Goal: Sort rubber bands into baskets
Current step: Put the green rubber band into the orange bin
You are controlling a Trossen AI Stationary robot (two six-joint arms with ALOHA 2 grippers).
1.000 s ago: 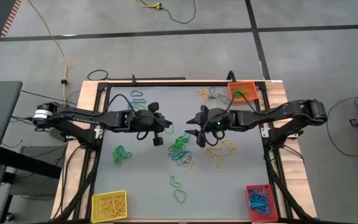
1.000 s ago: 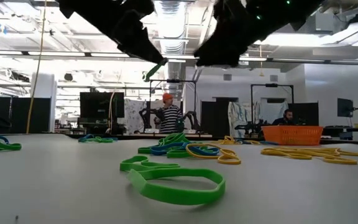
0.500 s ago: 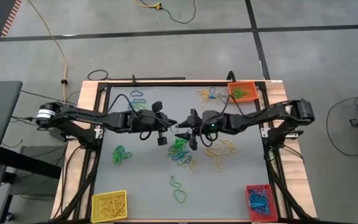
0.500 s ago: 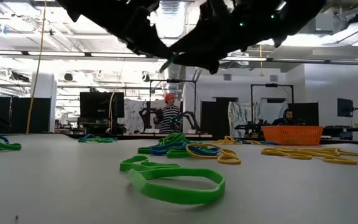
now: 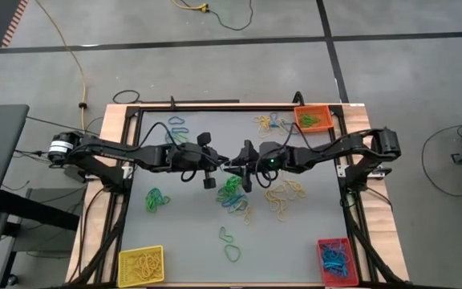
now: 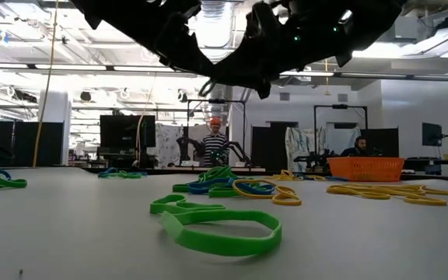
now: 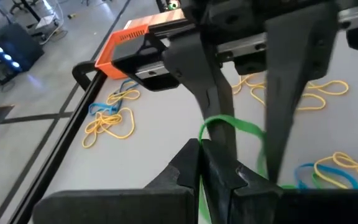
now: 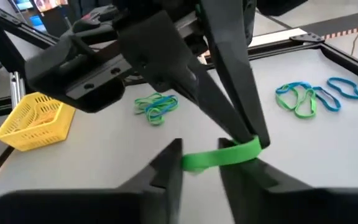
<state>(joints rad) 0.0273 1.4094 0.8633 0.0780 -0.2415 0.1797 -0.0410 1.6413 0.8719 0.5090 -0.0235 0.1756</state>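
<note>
**Two grippers meet on one green band, away from the orange basket**

Both arms reach in over the desk and meet tip to tip above its middle, well apart from the orange basket, which sits at the desk's far right corner. The left gripper is pinched shut on a green rubber band and holds it up off the desk. The right gripper faces it head-on. Its fingers stand a narrow gap apart, one on each side of the band, and the band's loop runs across between them.

Under the two grippers lies a tangle of green, blue and yellow rubber bands, farther from the orange basket than the small yellow and blue cluster just beside it. The yellow basket and the red basket stand at the desk's opposite edge from the orange basket, and each holds bands.
</note>
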